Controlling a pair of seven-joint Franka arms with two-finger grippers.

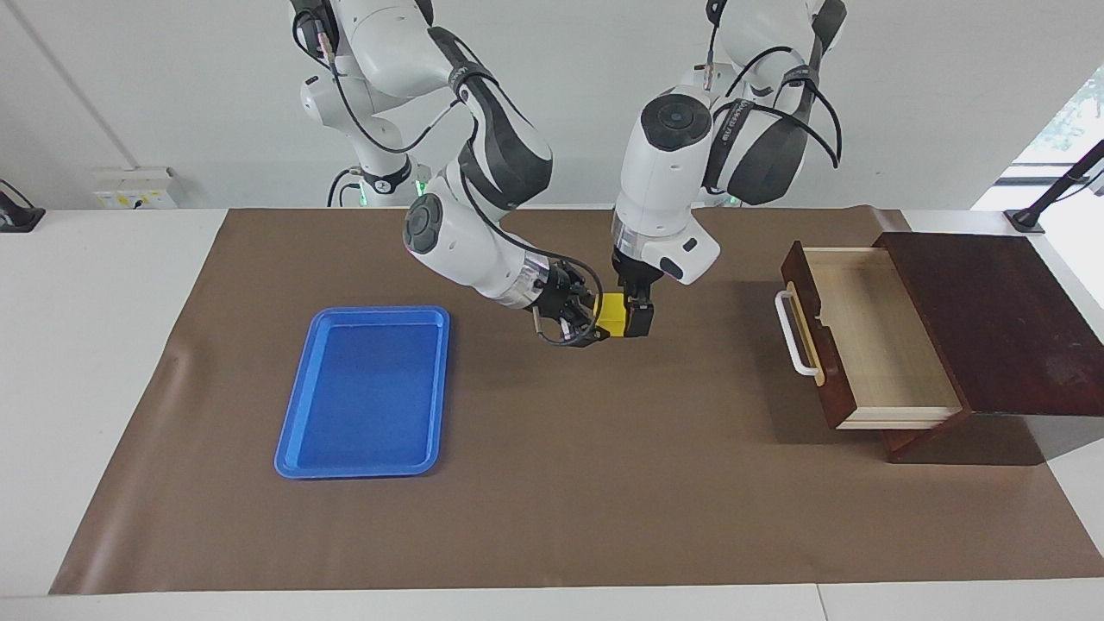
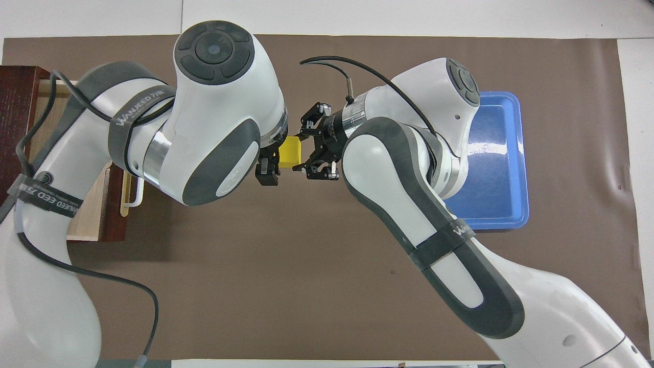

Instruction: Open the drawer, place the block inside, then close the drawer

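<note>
We see the right claw (image 1: pixel 593 325) clamped on the block (image 1: pixel 611 312), held above the mat (image 1: pixel 552 483) mid-table. The left claw (image 1: pixel 639 317), fingers wide, straddles the block from above. In the facing view the open drawer (image 1: pixel 871 332) lies at three o'clock, the tray (image 1: pixel 297 431) at nine.

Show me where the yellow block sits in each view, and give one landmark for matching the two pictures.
Facing view: the block is just above the picture's middle, up off the mat, between the right hand and the left hand.
Overhead view: the block is above the picture's middle, partly covered by the left arm.
Shared landmark: the blue tray, toward the right arm's end of the table.
</note>
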